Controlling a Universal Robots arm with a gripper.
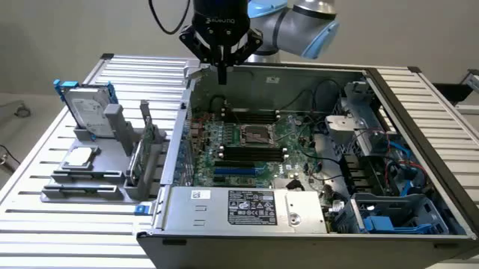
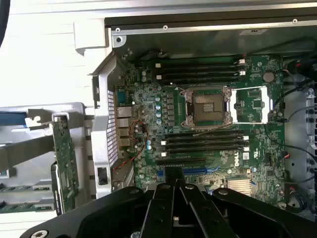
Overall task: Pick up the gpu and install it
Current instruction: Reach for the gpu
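Gpu (image 1: 141, 151) on edge in grey rack (image 1: 82, 190), long axis alongside side wall of computer case (image 1: 224, 208); gripper (image 1: 222, 77) above case's far left corner, jaws closed, empty.

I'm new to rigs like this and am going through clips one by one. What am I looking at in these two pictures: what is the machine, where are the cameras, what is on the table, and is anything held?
The machine is a robot arm ending in a gripper, a two-fingered claw. One picture comes from a camera off the arm that sees the whole table. The other comes from a camera on the wrist, looking past the gripper into an open computer case. In the exterior view, the gripper hangs over the case's far left corner, shut and holding nothing. Beside the case, on the exterior view's left, a grey rack holds the gpu standing on edge, a hard drive and a CPU chip. The gpu is not yet picked up.
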